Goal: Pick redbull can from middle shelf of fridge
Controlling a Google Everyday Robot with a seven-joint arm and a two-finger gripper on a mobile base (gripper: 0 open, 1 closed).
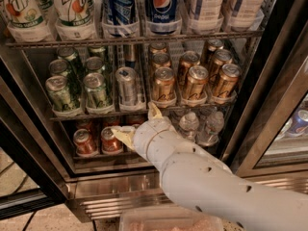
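**Nearly at the can, nothing grasped yet**

The gripper (137, 123) hangs released and empty just below the front edge of the middle shelf (96, 113). Above it, the redbull can (126, 85) stands untouched at that edge, between green cans (96, 90) and gold cans (163, 84). Grasping and lifting remain.

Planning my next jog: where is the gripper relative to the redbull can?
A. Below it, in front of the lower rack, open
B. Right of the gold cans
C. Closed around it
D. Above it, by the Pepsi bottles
A: the gripper sits open just below the redbull can, under the front edge of the middle shelf and beside the red cans, holding nothing.
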